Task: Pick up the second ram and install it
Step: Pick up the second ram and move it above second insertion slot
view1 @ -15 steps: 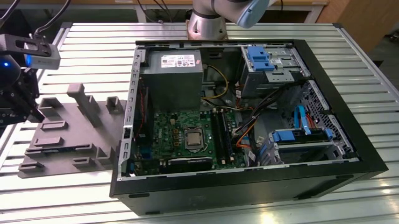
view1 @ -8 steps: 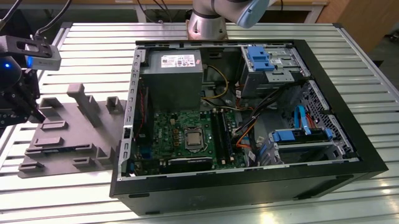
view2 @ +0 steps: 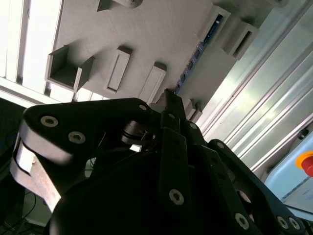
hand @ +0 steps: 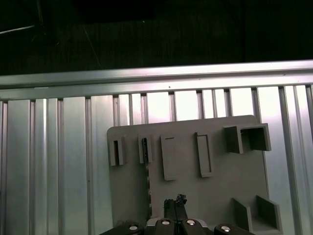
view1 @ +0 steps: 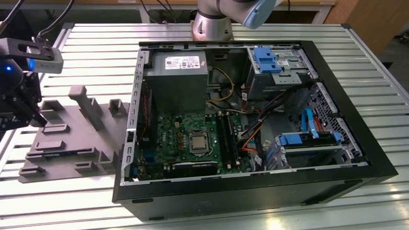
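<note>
The gripper has its fingertips pressed together on nothing and hovers low over the grey tray at the exterior view's left, well apart from the open computer case. The second ram stands on edge in a tray groove, near the fingertips, untouched. Judged step: approach for pickup, installation not begun. A grasp calls for spread jaws straddling the stick's thin edge
</note>
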`<state>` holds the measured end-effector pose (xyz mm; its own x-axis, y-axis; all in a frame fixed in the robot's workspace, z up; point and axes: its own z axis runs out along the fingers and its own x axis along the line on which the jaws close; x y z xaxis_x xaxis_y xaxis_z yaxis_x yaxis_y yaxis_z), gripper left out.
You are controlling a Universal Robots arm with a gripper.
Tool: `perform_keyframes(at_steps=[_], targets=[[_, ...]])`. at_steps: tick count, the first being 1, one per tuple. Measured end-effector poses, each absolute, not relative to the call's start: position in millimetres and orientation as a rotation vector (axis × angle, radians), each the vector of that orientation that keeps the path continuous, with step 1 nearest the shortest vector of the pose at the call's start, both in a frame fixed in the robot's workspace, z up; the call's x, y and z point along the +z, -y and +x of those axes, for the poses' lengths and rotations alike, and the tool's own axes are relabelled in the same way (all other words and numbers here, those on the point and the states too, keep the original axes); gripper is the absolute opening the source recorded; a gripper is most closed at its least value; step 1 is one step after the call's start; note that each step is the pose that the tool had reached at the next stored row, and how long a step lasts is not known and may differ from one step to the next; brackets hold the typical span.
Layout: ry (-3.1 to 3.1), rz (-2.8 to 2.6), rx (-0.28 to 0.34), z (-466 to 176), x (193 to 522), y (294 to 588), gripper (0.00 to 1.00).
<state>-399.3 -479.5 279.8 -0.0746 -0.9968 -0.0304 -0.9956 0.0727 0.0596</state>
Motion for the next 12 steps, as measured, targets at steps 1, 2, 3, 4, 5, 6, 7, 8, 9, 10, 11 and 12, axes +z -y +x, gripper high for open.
perform_keyframes(at_steps=[1,2,3,4,5,6,7,8,9,10,11,12], targets=[[2.287,2.124,-0.101,-399.3,279.5,479.5,0.11],[2.287,2.124,-0.101,-399.3,279.2,479.5,0.11],[2.287,2.124,-0.101,-399.3,278.9,479.5,0.11],[2.287,2.124,-0.101,-399.3,278.7,479.5,0.11],[2.287,2.124,-0.101,-399.3,278.4,479.5,0.11],[2.287,2.124,-0.101,-399.3,278.2,479.5,0.11],[2.287,2.124,-0.101,-399.3,277.9,479.5,0.11],[2.287,2.124,-0.101,-399.3,277.6,479.5,0.11],[2.287,2.124,-0.101,-399.3,277.4,479.5,0.11],[2.287,2.124,-0.101,-399.3,277.2,479.5,0.11],[2.287,2.124,-0.101,-399.3,276.9,479.5,0.11],[2.287,2.125,-0.101,-399.3,276.7,479.5,0.11]])
